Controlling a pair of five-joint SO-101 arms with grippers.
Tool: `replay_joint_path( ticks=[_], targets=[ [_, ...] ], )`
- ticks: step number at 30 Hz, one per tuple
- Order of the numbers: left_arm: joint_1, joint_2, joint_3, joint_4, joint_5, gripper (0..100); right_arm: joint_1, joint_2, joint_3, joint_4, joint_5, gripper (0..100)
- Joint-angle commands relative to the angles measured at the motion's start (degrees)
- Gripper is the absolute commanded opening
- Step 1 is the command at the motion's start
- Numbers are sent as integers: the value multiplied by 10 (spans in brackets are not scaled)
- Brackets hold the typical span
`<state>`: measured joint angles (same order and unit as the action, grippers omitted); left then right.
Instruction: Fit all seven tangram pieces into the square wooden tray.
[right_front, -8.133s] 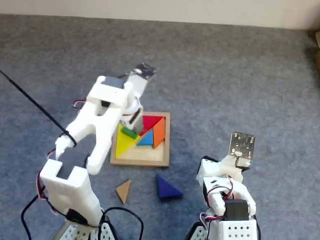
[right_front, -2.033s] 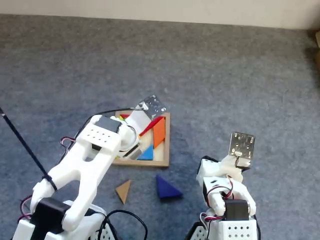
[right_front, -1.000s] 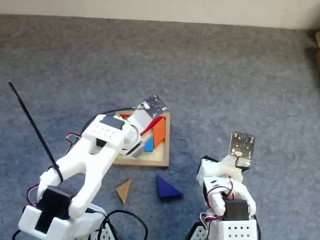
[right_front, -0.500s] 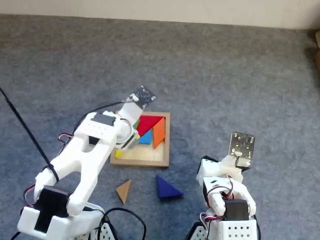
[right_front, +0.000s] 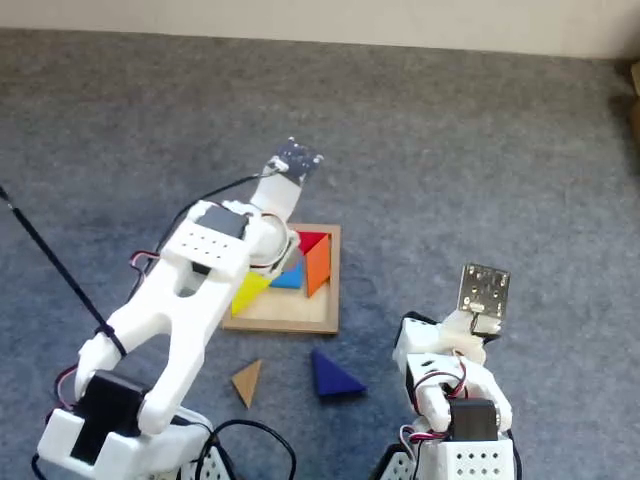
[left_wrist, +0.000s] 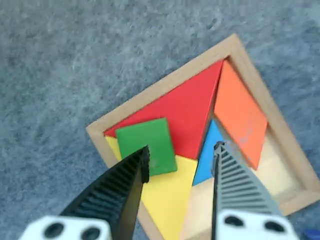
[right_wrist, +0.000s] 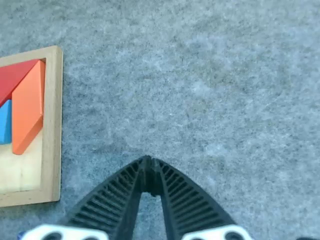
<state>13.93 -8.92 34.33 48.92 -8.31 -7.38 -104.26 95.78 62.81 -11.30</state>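
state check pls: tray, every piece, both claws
wooden tray: partly filled
red triangle: flat in tray
orange parallelogram: flat in tray
light blue triangle: flat in tray
yellow triangle: flat in tray
green square: lying across red and yellow, not seated
tan triangle: outside, on carpet
dark blue triangle: outside, on carpet
left claw: open, empty, over tray
right claw: shut, empty, over carpet

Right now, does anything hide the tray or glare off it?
High view: the left arm covers the tray's left side; no glare. Left wrist view: the open hand crosses the yellow piece. Right wrist view: the frame edge cuts the tray.
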Motion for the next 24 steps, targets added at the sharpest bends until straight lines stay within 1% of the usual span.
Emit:
replay_joint_path(
  ticks=[1,5,6,9,13,17,24],
  targets=[
    [14,22,-21,-33,6,213,7,-14,70,-9,8,9],
    [14,95,-45,-32,4,214,7,-14,70,-9,8,9],
    [14,112,-55,-19,-2,214,7,-14,70,-9,8,9],
    [15,138,-81,32,-50,210,7,-14,70,-9,8,9],
    [37,137,-69,67,-81,210,7,-14,70,-9,8,9],
    [65,133,-51,69,-117,210,7,-14,70,-9,8,9],
    [71,53,6,66,-159,210,7,-14,70,-9,8,9]
  ],
)
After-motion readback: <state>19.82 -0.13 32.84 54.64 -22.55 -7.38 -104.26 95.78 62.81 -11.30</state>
